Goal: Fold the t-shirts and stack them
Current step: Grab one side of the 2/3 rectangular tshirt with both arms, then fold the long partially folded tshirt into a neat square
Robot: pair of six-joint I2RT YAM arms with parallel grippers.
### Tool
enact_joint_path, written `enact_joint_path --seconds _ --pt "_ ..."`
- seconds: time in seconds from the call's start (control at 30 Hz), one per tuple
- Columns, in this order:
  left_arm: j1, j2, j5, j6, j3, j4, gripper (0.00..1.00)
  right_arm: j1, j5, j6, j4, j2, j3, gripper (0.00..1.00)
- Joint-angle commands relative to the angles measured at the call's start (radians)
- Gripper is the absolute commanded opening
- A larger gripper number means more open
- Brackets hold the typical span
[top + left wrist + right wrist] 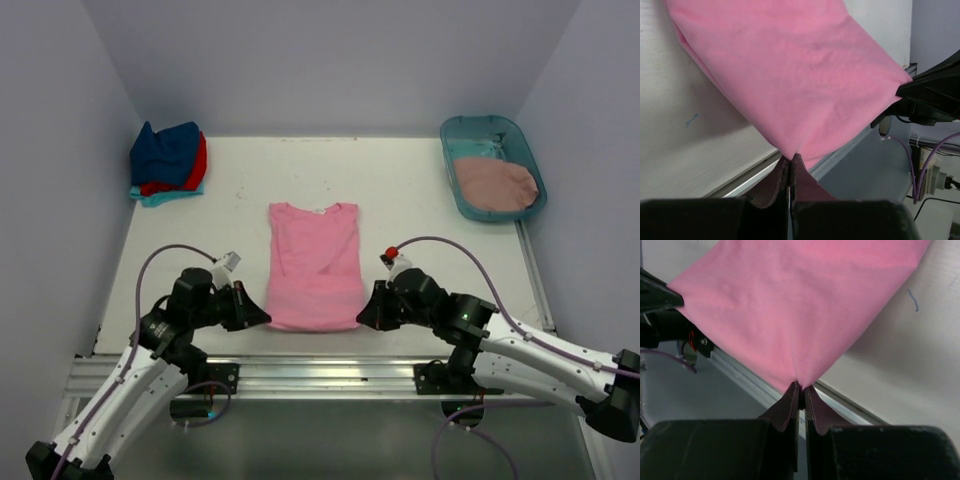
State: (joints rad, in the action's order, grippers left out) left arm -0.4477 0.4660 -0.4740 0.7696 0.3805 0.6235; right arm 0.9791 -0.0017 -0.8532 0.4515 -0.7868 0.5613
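Observation:
A bright pink t-shirt [313,262] lies in the middle of the table, sleeves folded in, collar at the far end. My left gripper [266,318] is shut on its near left hem corner, and my right gripper [360,318] is shut on the near right corner. In the left wrist view the pink t-shirt [800,75] stretches from my left gripper [791,159] up and away; the right wrist view shows the same pink cloth [800,305] pinched in my right gripper [801,389]. Folded navy, red and turquoise t-shirts [167,162] are stacked at the far left. A dusty rose t-shirt [496,184] lies in the tub.
A teal plastic tub [468,134] stands at the far right of the table. The metal rail [320,372] runs along the near edge, under both arms. Grey walls close in the table on three sides.

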Motion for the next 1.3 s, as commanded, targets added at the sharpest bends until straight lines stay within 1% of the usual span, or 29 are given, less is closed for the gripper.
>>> enact_joint_path --seconds 0.0,0.07,0.17,0.23,0.33,0.37,0.5,0.53,0.63,0.67,0.8,0.83,0.9,0.97,1.03,1.07,1.1,1.13,1.17,1.2,1.23,1.27 --pt "-0.005 -0.073 0.003 0.068 0.098 0.131 0.00 0.090 0.095 -0.053 0.121 0.050 0.090 0.00" --pt "-0.005 -0.093 0.032 0.069 0.159 0.140 0.00 0.133 0.146 -0.055 0.137 0.063 0.135 0.00" --pt "-0.005 -0.073 0.069 0.045 0.205 0.121 0.00 0.136 0.209 -0.023 0.156 0.054 0.179 0.00" --pt "-0.005 -0.044 0.083 0.020 0.213 0.067 0.00 0.136 0.265 0.009 0.161 0.028 0.204 0.00" --pt "-0.005 0.035 0.141 -0.033 0.215 -0.019 0.00 0.135 0.403 0.067 0.167 -0.021 0.259 0.00" --pt "-0.005 0.078 0.156 -0.055 0.215 -0.048 0.00 0.135 0.477 0.080 0.161 -0.034 0.282 0.00" --pt "-0.005 0.189 0.213 -0.099 0.228 -0.209 0.00 0.112 0.577 0.172 0.119 -0.138 0.328 0.00" --pt "-0.005 0.238 0.248 -0.107 0.242 -0.232 0.00 0.084 0.578 0.183 0.107 -0.181 0.334 0.00" --pt "-0.005 0.334 0.294 -0.131 0.264 -0.333 0.00 0.014 0.554 0.226 0.032 -0.241 0.336 0.00" --pt "-0.005 0.356 0.304 -0.136 0.267 -0.385 0.00 -0.008 0.537 0.249 -0.021 -0.274 0.324 0.00" --pt "-0.003 0.473 0.327 -0.147 0.276 -0.497 0.00 -0.100 0.519 0.298 -0.118 -0.371 0.318 0.00" --pt "-0.003 0.517 0.343 -0.148 0.278 -0.516 0.00 -0.133 0.500 0.307 -0.135 -0.390 0.321 0.00" --pt "0.000 0.559 0.360 -0.158 0.284 -0.559 0.00 -0.163 0.479 0.334 -0.187 -0.446 0.330 0.00" --pt "0.006 0.621 0.379 -0.170 0.288 -0.603 0.00 -0.218 0.433 0.351 -0.235 -0.489 0.353 0.00" --pt "0.029 0.696 0.388 -0.179 0.304 -0.623 0.00 -0.281 0.375 0.368 -0.263 -0.566 0.377 0.00" --pt "0.041 0.726 0.396 -0.188 0.308 -0.689 0.00 -0.304 0.362 0.376 -0.298 -0.597 0.408 0.00" --pt "0.068 0.758 0.402 -0.190 0.322 -0.709 0.00 -0.324 0.345 0.387 -0.318 -0.674 0.431 0.00" --pt "0.090 0.831 0.376 -0.190 0.336 -0.726 0.00 -0.365 0.324 0.393 -0.332 -0.721 0.462 0.00" --pt "0.113 0.871 0.364 -0.200 0.351 -0.758 0.00 -0.379 0.315 0.401 -0.342 -0.771 0.550 0.00" --pt "0.153 0.916 0.365 -0.207 0.401 -0.809 0.00 -0.396 0.304 0.408 -0.343 -0.834 0.604 0.00" --pt "0.174 1.012 0.344 -0.207 0.440 -0.814 0.00 -0.430 0.287 0.413 -0.346 -0.947 0.727 0.00" --pt "0.196 1.063 0.331 -0.219 0.477 -0.841 0.00 -0.442 0.281 0.413 -0.347 -1.015 0.791 0.00"
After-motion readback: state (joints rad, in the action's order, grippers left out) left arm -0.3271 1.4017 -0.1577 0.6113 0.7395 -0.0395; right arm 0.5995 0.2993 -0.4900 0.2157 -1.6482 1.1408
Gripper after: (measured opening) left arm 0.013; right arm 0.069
